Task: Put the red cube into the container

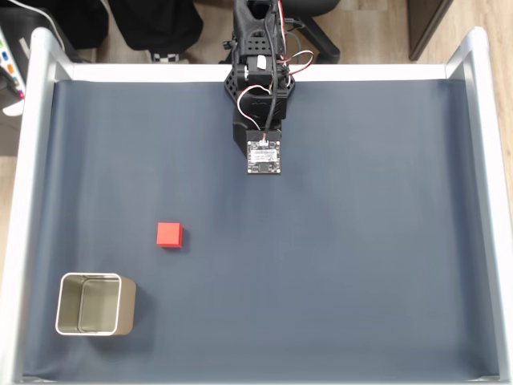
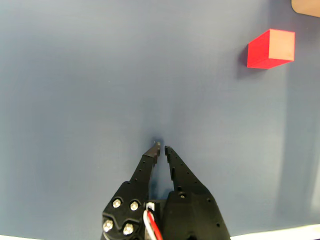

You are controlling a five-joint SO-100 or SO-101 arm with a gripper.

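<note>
Gripper (image 2: 162, 146) fingers were pressed nearly together, holding nothing, above bare dark mat (image 1: 337, 265) in the wrist view. In the fixed view the red cube (image 1: 169, 235) sat alone on the mat, well apart from the arm (image 1: 260, 96) and near the container (image 1: 94, 304) at the lower-left corner. To grasp well, the fingers would likely need to spread wide, line up square with the cube's faces, then descend around it. The fixed view showed the open tin; the wrist view showed the fingertips' narrow gap and the cube (image 2: 270, 48) at upper right.
</note>
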